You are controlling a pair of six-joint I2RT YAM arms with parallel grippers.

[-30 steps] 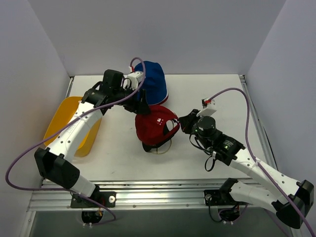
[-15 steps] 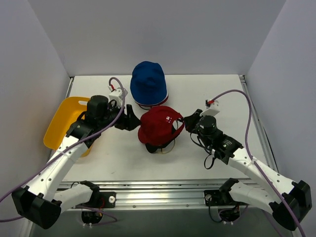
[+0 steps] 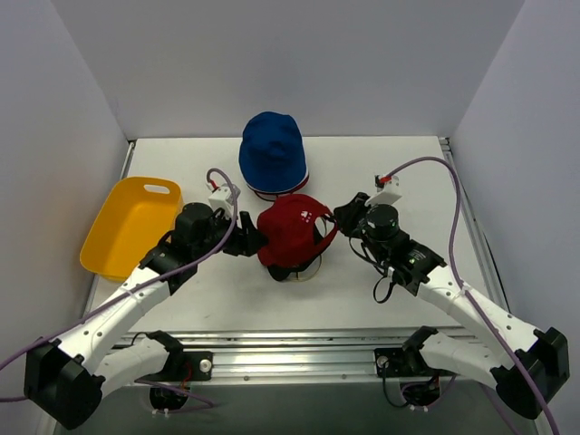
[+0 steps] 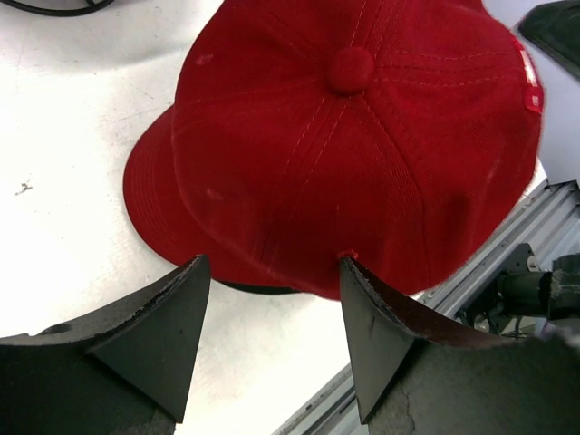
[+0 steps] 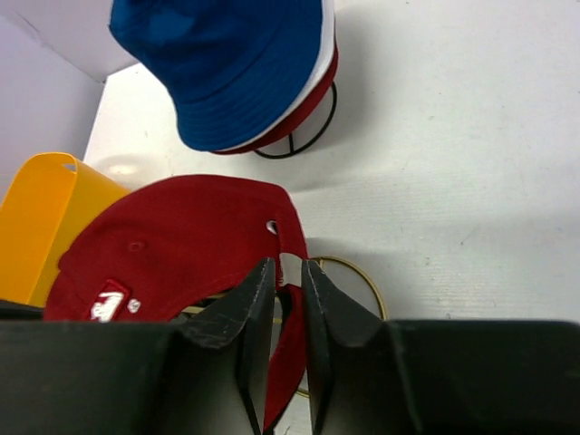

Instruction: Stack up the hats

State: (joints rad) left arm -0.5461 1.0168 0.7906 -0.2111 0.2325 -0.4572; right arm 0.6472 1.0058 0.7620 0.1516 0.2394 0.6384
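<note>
Red fabric baseball cap: centre of the top view, on a gold wire frame, just below the blue fabric hat.
Left tool: wide, just beside the cap's edge.
Right tool: narrow gap over the cap's back strap; whether it grips, I cannot tell.
Risk: if lifted by the strap alone, the cap may sag, snag the frame and drag it over the counter.

Red baseball cap is sitting crown-up over white table, btn at top centre. Left gripper is hovering w/ jaws apart, tips framing cap's near rim; contact unclear. Metal rail is showing bottom right.
</note>
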